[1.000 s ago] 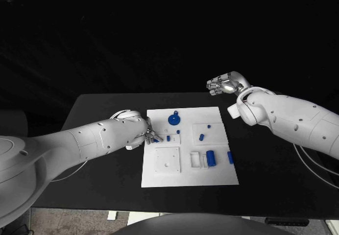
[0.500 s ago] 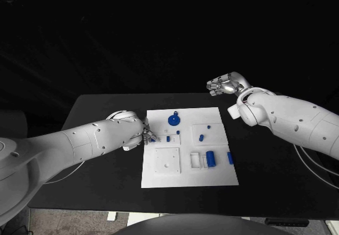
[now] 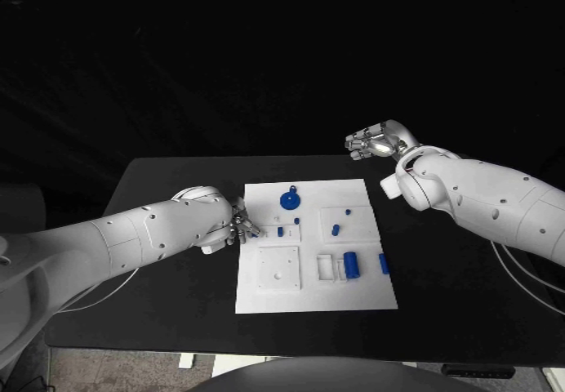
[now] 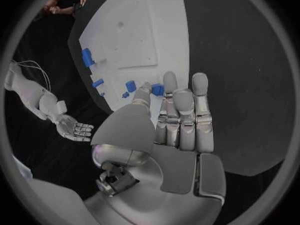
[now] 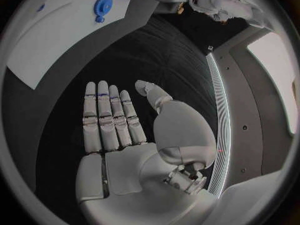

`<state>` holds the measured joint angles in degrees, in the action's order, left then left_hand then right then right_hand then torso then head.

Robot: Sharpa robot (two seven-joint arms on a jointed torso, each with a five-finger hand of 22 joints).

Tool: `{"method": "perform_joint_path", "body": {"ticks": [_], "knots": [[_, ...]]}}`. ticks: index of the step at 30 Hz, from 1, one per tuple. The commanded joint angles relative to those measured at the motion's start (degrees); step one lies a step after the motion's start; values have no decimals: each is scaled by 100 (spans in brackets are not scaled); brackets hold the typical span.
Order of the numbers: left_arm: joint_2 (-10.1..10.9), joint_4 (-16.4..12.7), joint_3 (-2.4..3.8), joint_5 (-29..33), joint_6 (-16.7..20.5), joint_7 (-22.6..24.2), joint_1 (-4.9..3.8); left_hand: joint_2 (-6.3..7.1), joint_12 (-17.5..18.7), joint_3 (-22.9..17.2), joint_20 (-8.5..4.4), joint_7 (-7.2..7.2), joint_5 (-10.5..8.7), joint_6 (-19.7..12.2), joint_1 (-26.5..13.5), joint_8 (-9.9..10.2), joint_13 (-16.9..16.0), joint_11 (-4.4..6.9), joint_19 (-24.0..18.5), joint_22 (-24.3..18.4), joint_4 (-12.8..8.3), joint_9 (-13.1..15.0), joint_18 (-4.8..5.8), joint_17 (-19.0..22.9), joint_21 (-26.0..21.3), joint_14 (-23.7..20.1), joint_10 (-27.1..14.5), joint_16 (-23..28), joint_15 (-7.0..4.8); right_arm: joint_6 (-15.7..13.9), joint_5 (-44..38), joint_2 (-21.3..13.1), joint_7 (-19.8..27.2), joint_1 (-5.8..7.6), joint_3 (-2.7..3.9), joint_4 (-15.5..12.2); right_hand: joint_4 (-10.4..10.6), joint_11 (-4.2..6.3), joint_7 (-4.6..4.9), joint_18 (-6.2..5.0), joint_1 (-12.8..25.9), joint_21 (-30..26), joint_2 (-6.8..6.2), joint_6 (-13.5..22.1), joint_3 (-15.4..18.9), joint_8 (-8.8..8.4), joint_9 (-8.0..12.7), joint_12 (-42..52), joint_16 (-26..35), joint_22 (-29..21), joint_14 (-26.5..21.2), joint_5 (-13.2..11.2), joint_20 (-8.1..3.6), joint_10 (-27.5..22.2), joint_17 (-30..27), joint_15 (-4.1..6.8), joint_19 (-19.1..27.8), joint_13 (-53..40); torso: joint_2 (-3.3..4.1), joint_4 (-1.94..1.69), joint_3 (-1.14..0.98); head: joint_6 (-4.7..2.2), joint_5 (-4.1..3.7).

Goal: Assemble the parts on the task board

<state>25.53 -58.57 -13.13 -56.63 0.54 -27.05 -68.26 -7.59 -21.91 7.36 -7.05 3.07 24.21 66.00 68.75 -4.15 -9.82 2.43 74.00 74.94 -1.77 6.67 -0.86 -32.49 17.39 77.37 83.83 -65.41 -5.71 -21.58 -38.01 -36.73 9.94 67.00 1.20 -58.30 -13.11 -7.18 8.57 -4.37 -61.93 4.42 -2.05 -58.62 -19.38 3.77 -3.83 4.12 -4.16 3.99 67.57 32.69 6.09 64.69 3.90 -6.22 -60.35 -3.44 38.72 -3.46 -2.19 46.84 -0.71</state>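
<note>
I see the white task board lying in the middle of the black bench. My left hand sits at the board's left edge, and its fingertips pinch a small blue part right there. A round blue disc lies near the board's far edge. A blue cylinder and a slim blue peg lie toward the board's right side. My right hand hangs in the air beyond the board's far right corner, flat and holding nothing, fingers straight.
</note>
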Motion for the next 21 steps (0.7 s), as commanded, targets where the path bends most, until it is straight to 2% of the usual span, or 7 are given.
{"method": "perform_joint_path", "body": {"ticks": [1, 6, 10, 17, 21], "knots": [[30, -74, -11, 400, -73, 166, 28, -194, 3, -362, 26, 6, 70, -43, 69, 1, -15, -46, -34, 105, -311, -24, -29, 5, -27, -63, 46, 17, 5, 98, -12, -9, 50, -1, 1, -16, 36, 0, 5, -18, 16, -9, -51, -25, -3, -17, 7, -25, 27, -8, -34, 35, 16, -59, -9, -16, 40, 8, 0, -4, -1, -9, 5], [74, -119, -8, 498, -183, 187, 26, -287, -20, -494, 44, 34, 230, -112, -40, 2, -34, -57, -41, 107, -294, -100, -44, 5, -39, -90, -13, 1, 25, 97, -9, -15, 52, -1, 1, -21, 43, -1, 7, -18, 20, -11, -58, -17, 6, -18, 7, -24, 27, -8, -37, 71, 18, -61, -9, -17, 45, 8, 2, 2, -1, -21, 7], [90, -130, -7, 530, -274, 182, 25, -336, -51, -689, 53, 52, 490, -149, -153, -2, -51, -67, -40, 110, -281, -158, -58, 6, -39, -103, -51, -24, 34, 98, -4, -19, 54, -1, 1, -23, 45, -2, 7, -18, 20, -10, -61, -16, 12, -18, 7, -24, 27, -8, -38, 89, 19, -64, -9, -17, 46, 8, 1, 1, -3, -22, 12], [89, -119, -6, 544, -371, 143, 25, -250, -97, -1157, 60, 72, 779, -176, -325, -11, -65, -76, -48, 112, -327, -211, -74, 22, -14, -118, -85, -60, 39, 98, 1, -22, 53, -1, 0, -25, 54, -8, 11, -16, 20, -12, -66, -2, 32, -18, 7, -22, 26, -9, -38, 122, 21, -67, -9, -20, 54, 8, 2, 3, -6, -32, 15], [93, -118, -6, 546, -387, 126, 25, -231, -103, -1254, 62, 75, 838, -182, -351, -11, -65, -76, -52, 112, -347, -213, -79, 27, 0, -115, -89, -68, 41, 100, 2, -24, 53, -1, 0, -24, 54, -8, 11, -16, 20, -12, -66, -2, 32, -18, 7, -22, 26, -9, -38, 122, 21, -67, -9, -20, 54, 8, 4, 4, -7, -24, 12]]}}
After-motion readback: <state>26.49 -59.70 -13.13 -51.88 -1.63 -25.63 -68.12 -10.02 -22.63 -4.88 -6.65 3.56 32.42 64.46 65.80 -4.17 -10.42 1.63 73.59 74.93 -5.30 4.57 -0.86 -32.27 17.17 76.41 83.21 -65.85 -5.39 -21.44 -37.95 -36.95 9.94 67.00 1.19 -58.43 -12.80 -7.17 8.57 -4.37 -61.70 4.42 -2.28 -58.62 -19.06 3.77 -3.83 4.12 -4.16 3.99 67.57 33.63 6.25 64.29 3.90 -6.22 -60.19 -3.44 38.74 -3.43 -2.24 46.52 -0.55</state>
